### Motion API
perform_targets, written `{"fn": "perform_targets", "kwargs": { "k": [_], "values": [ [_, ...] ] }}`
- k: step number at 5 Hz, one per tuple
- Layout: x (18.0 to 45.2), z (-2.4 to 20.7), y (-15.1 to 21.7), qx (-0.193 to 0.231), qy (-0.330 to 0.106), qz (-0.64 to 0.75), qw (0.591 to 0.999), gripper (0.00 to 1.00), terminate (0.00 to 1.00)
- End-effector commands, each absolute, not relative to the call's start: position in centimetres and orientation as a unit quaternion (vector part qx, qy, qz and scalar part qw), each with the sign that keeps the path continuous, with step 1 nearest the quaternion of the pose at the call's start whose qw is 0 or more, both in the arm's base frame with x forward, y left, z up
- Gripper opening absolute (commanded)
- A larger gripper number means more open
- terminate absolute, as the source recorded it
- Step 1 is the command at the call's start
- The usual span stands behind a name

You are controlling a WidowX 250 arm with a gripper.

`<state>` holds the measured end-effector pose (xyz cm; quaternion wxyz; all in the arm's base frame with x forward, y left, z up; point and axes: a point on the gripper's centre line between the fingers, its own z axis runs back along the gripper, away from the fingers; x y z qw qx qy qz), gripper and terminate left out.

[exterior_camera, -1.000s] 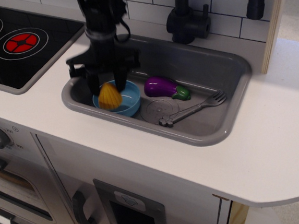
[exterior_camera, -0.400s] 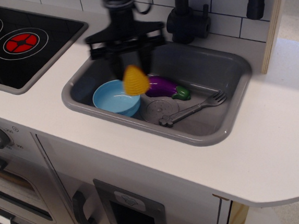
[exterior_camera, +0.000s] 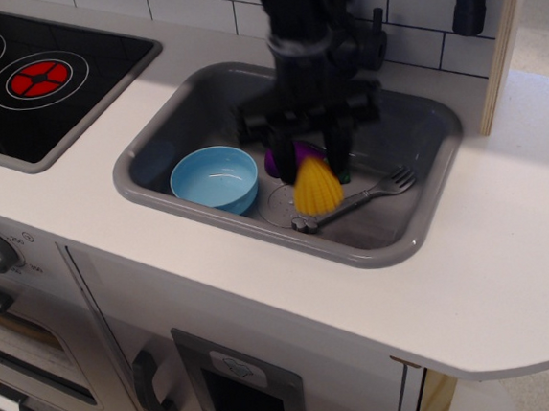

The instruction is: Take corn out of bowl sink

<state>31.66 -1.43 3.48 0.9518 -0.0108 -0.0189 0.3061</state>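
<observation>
White toy-kitchen countertop surrounds the rectangular grey plastic sink, with white tiled wall behind it and a black stovetop with red rings to the sink's left. Inside the sink, at its left end, sits the small round light blue plastic bowl, upright and holding nothing. The black robot gripper reaches down over the sink's middle, its fingers pinching the top of the small yellow ridged plastic corn. That corn hangs to the right of the bowl, apart from it, over the round drain mark; whether it touches the sink floor cannot be told. A purple toy eggplant lies partly hidden just behind the corn. A grey plastic fork lies on the sink floor, running from beneath the corn toward the sink's right end.
</observation>
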Motion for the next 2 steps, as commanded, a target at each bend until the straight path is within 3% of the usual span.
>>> {"fn": "perform_targets", "kwargs": {
  "k": [1, 2],
  "values": [
    [30.82, 1.64, -3.03, -0.007, -0.041, 0.316, 0.948, 0.0, 0.0],
    [30.47, 0.82, -3.47, -0.014, -0.038, 0.317, 0.948, 0.0, 0.0]
  ]
}}
